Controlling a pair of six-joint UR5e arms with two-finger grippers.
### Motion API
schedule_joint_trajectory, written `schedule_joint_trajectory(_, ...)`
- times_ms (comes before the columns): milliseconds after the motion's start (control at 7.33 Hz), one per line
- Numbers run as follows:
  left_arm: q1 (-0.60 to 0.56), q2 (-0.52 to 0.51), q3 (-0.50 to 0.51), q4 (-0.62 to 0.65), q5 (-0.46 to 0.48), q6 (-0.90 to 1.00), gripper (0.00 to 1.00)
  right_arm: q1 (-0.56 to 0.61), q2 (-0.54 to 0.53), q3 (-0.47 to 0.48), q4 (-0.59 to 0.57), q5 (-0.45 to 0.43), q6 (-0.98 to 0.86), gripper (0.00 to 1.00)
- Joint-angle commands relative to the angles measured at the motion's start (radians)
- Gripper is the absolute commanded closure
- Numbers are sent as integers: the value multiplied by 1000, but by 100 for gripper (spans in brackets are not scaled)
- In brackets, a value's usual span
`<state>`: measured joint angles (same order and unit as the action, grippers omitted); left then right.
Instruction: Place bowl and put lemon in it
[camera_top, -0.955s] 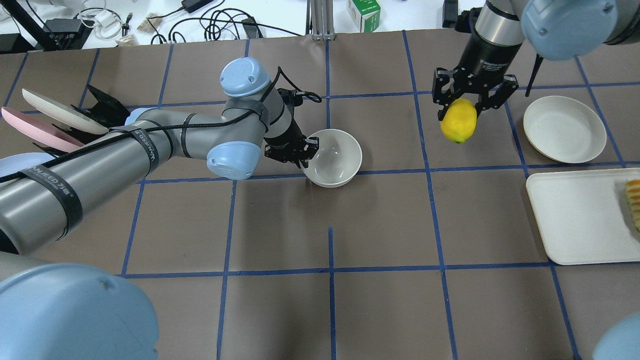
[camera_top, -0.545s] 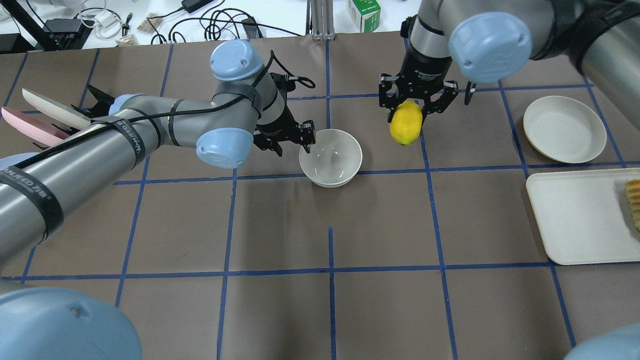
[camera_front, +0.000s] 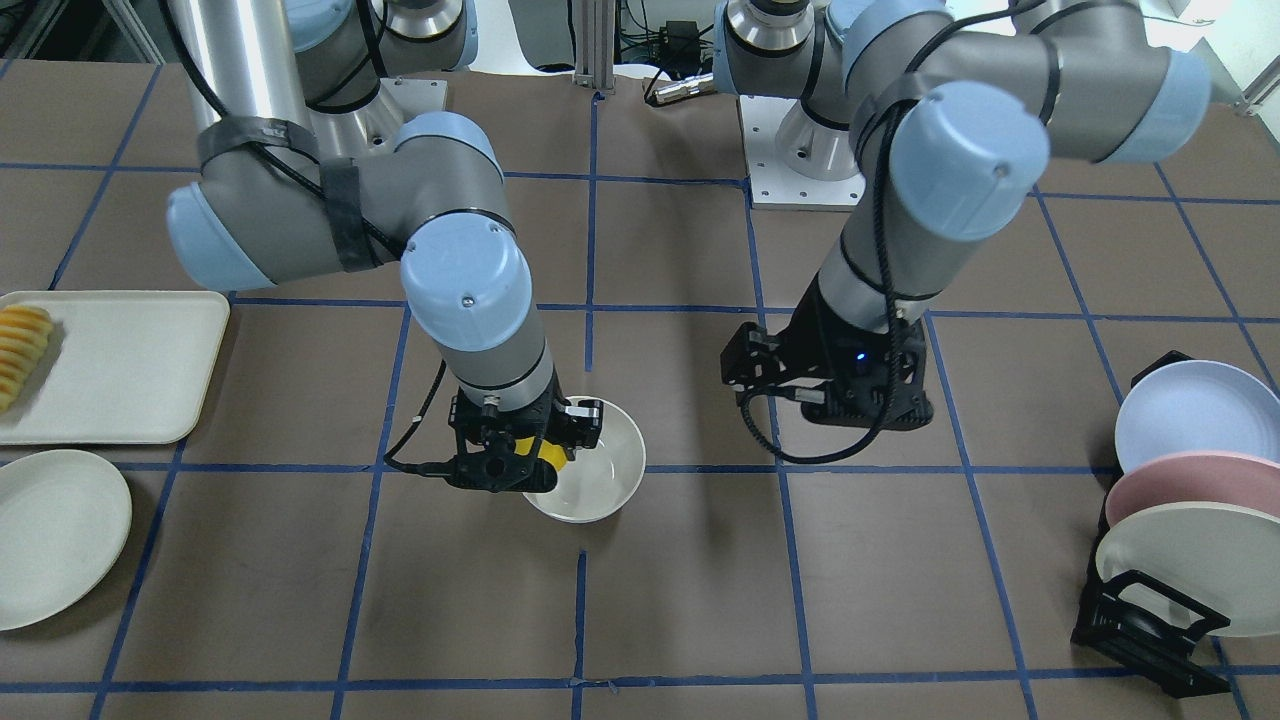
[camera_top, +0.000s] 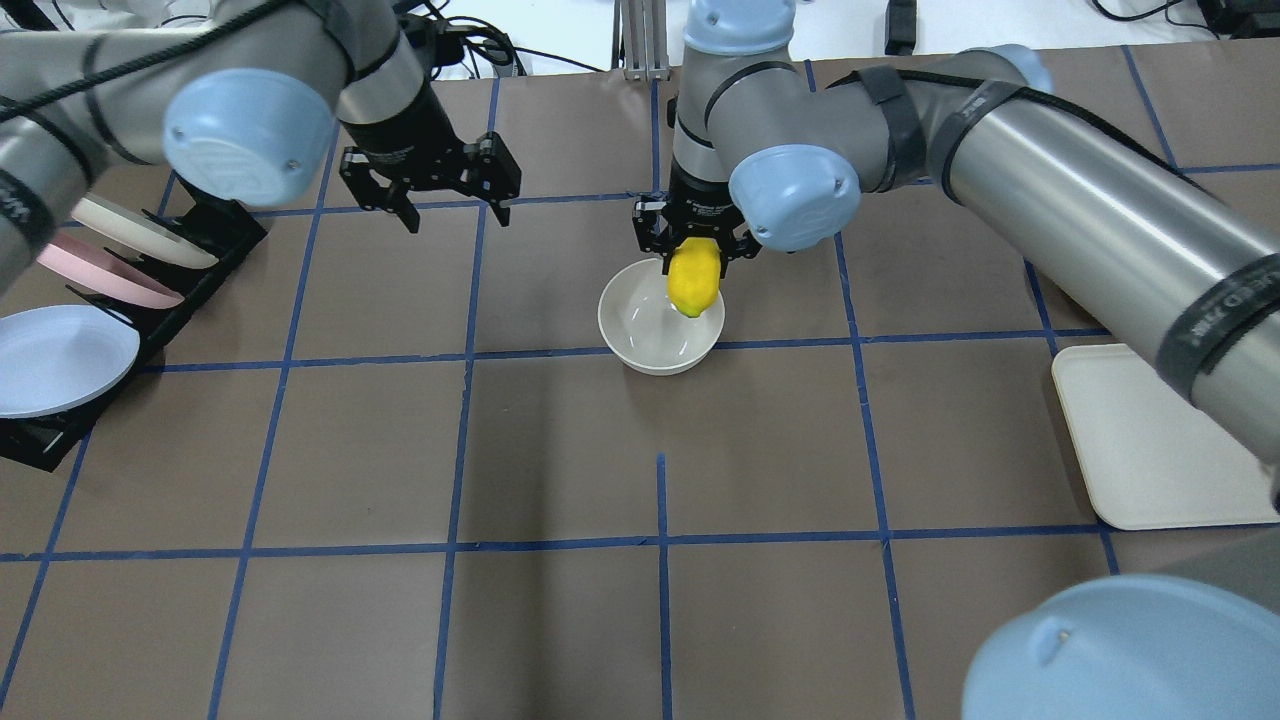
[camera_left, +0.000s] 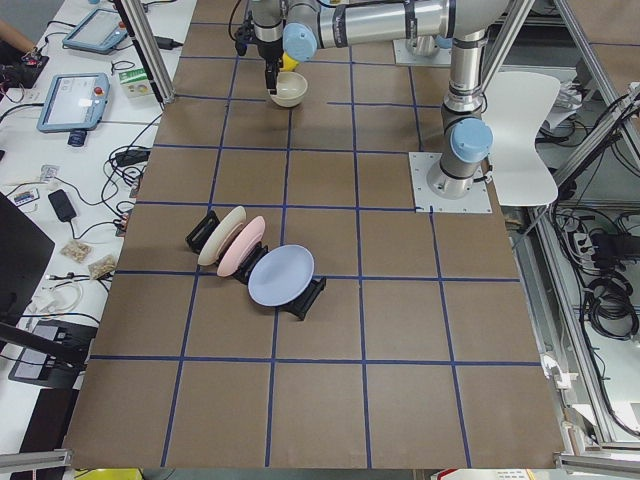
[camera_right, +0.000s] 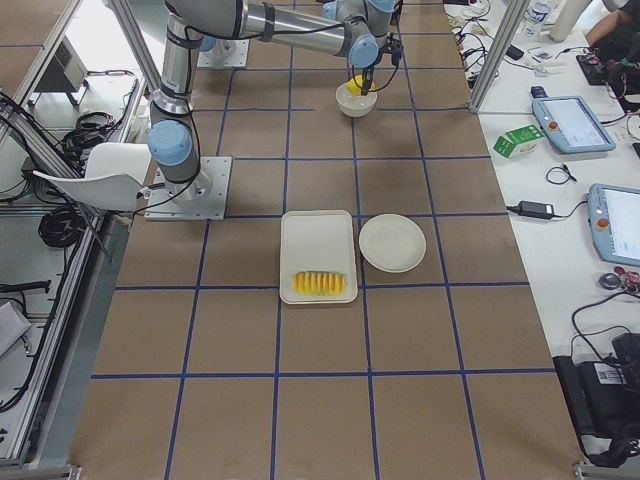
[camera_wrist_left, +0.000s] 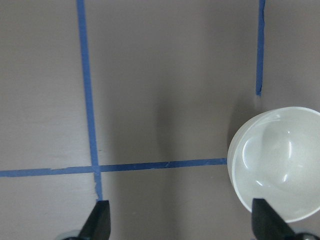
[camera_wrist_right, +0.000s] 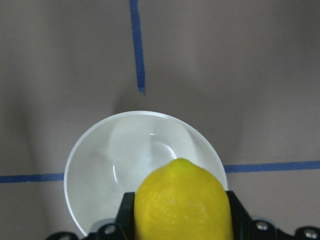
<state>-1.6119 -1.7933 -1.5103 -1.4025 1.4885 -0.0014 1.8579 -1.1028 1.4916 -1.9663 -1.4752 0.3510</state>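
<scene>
from overhead you see the bowl (camera_top: 638, 328) upright on the counter (camera_top: 560, 450), near the middle of the taped grid. the right gripper (camera_top: 693, 268) hangs over the bowl's far rim with its fingers (camera_top: 648, 232) closed on the lemon (camera_top: 692, 284), which points down into the bowl's mouth. you cannot tell from here whether the lemon touches the bowl. the left gripper (camera_top: 455, 212) is well apart to the left, its fingers spread wide with nothing between them. a rack of plates (camera_top: 100, 290) sits at the left edge and a white tray (camera_top: 1130, 440) at the right.

from the front-facing camera the right gripper covers most of the lemon; only a yellow patch shows at the bowl's rim. the left gripper hangs above bare counter beside the bowl, apart from it.

from the left end you see the lemon as a small yellow spot just above the bowl, under the far arm. from the right end it looks the same, and the tray carries a ridged golden bread roll, with a cream plate just beside it.

in the left wrist view both fingertips sit far apart at the lower edge, with only counter between them; the bowl shows at the right edge.

in the right wrist view the lemon fills the gap between the fingers, and the bowl lies right beneath it.
</scene>
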Motion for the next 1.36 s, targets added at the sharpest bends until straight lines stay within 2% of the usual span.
schedule_joint_trajectory(0,27,112,-7,-85,53,50,0,27,61,2,-31,6,14,100)
schedule_joint_trajectory(273,49,146,-7,-102,79,52,0,30,92,1,-31,6,9,98)
schedule_joint_trajectory(409,50,141,-2,-105,66,49,0,30,118,-4,-46,12,9,91)
schedule_joint_trajectory(545,49,143,-7,-111,58,50,0,30,132,-1,-86,15,8,73)
schedule_joint_trajectory(818,52,147,-1,-112,6,43,0,30,139,-2,-89,13,3,15)
schedule_joint_trajectory(955,67,150,8,-119,7,43,0,29,132,-11,-86,10,9,0)
schedule_joint_trajectory(1227,89,155,21,-156,9,50,0,23,40,2,-56,1,9,0)
